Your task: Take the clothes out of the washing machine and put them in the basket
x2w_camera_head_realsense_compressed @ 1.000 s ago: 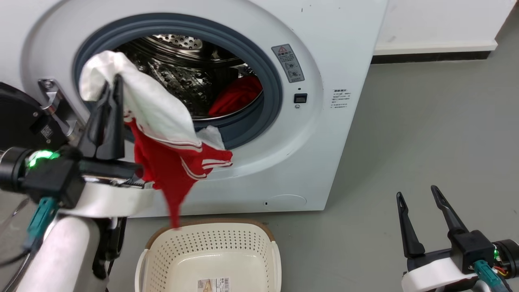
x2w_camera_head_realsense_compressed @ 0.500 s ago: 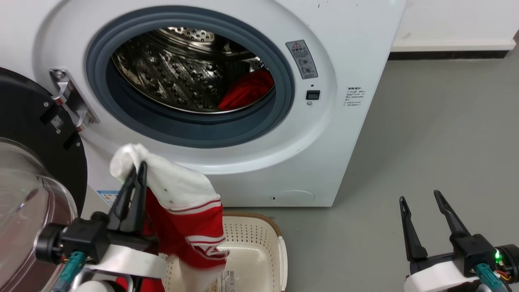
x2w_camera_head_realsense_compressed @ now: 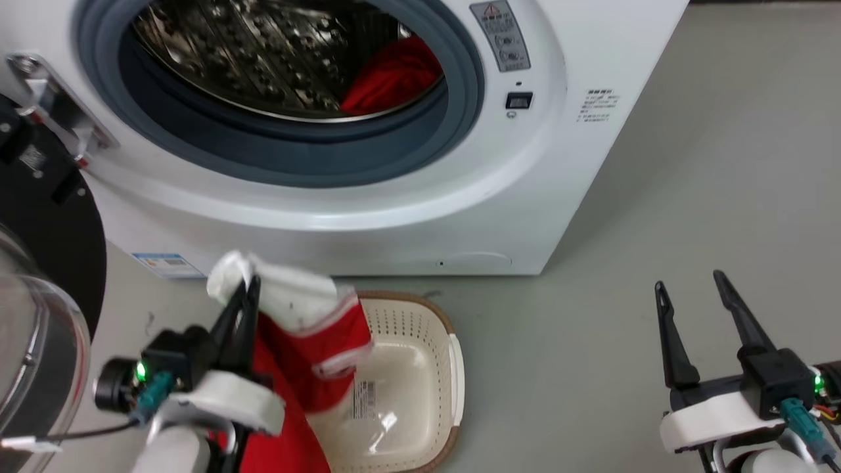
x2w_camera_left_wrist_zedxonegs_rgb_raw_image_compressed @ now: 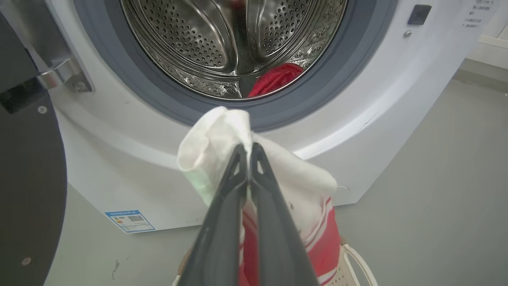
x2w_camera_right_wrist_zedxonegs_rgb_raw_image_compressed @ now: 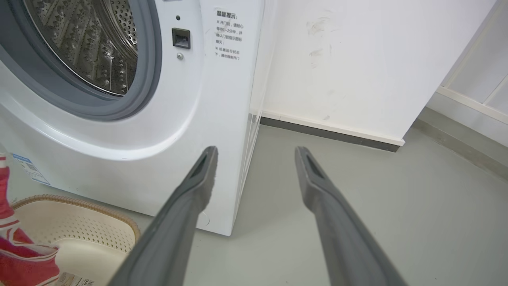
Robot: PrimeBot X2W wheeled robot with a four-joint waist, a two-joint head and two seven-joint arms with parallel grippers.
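Observation:
My left gripper (x2w_camera_head_realsense_compressed: 248,284) (x2w_camera_left_wrist_zedxonegs_rgb_raw_image_compressed: 247,147) is shut on a red garment with white trim and white stripes (x2w_camera_head_realsense_compressed: 309,341) (x2w_camera_left_wrist_zedxonegs_rgb_raw_image_compressed: 301,186). The cloth hangs over the left part of the cream basket (x2w_camera_head_realsense_compressed: 453,368) (x2w_camera_right_wrist_zedxonegs_rgb_raw_image_compressed: 71,222), which stands on the floor before the washing machine (x2w_camera_head_realsense_compressed: 558,164) (x2w_camera_left_wrist_zedxonegs_rgb_raw_image_compressed: 397,91) (x2w_camera_right_wrist_zedxonegs_rgb_raw_image_compressed: 222,119). Its red edge also shows low at the left of the right wrist view (x2w_camera_right_wrist_zedxonegs_rgb_raw_image_compressed: 20,254). A second red garment (x2w_camera_head_realsense_compressed: 394,75) (x2w_camera_left_wrist_zedxonegs_rgb_raw_image_compressed: 276,77) lies inside the steel drum at the right. My right gripper (x2w_camera_head_realsense_compressed: 690,282) (x2w_camera_right_wrist_zedxonegs_rgb_raw_image_compressed: 256,153) stands open over bare floor at the right, holding nothing.
The machine's black-framed glass door (x2w_camera_head_realsense_compressed: 39,276) (x2w_camera_left_wrist_zedxonegs_rgb_raw_image_compressed: 27,186) hangs open at the left, close to my left arm. Grey floor (x2w_camera_head_realsense_compressed: 690,197) stretches right of the machine. A white wall with a dark skirting (x2w_camera_right_wrist_zedxonegs_rgb_raw_image_compressed: 337,79) stands behind it.
My left gripper has carried the striped garment out of the porthole and down to the basket. The head camera has tilted downward. The right gripper has moved down a little.

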